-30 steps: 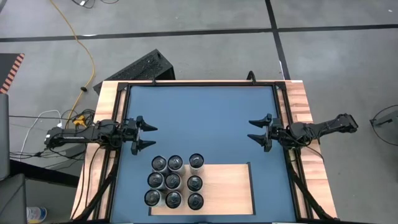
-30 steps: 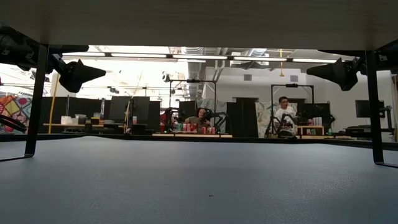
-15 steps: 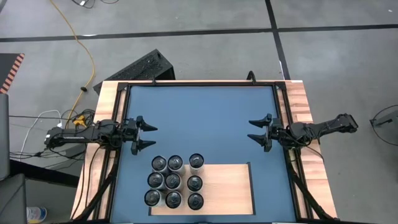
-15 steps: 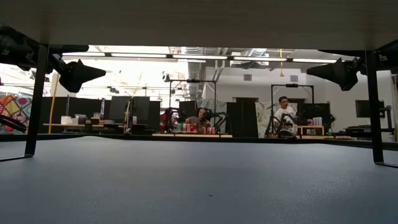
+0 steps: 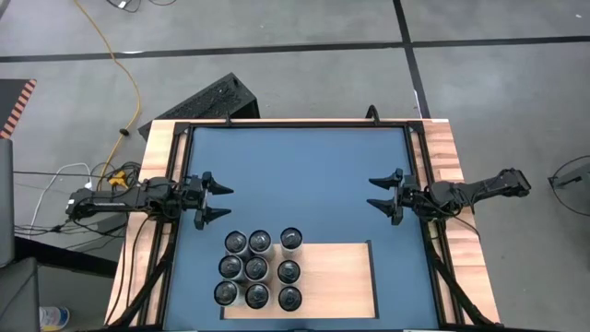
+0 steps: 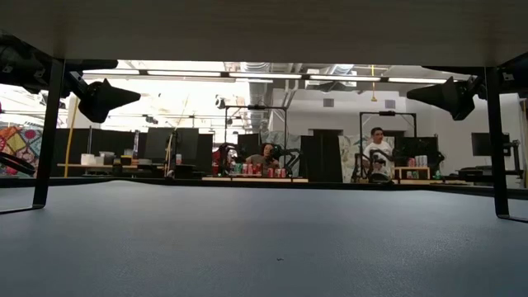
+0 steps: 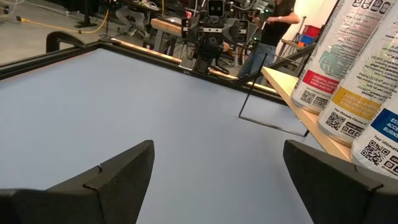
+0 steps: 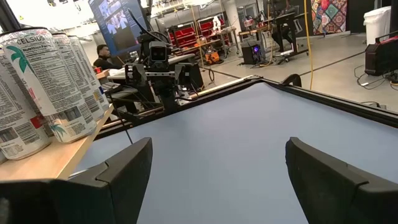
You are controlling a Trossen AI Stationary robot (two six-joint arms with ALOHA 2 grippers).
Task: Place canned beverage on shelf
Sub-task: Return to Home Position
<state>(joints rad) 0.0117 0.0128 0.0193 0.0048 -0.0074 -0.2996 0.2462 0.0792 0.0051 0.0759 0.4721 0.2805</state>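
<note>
Several white canned beverages point(image 5: 258, 268) stand upright on the left part of the shelf point(image 5: 336, 281), a pale wood panel raised on thin black legs at the table's near edge. The left wrist view shows the cans point(image 7: 348, 68) on the shelf's edge point(image 7: 292, 87). The right wrist view shows them too point(image 8: 37, 87). My left gripper point(image 5: 219, 202) hovers open at the table's left side, pointing level toward the right. My right gripper point(image 5: 378, 192) hovers open at the right side, facing it. Both are empty and stand farther from the near edge than the shelf.
Bare blue table surface point(image 5: 300, 175) lies between the two grippers. A black frame point(image 5: 300, 124) and wooden side strips point(image 5: 447, 157) border it. The low view looks out under the shelf point(image 6: 264, 29) past its legs point(image 6: 49, 132). People sit at desks in the room beyond.
</note>
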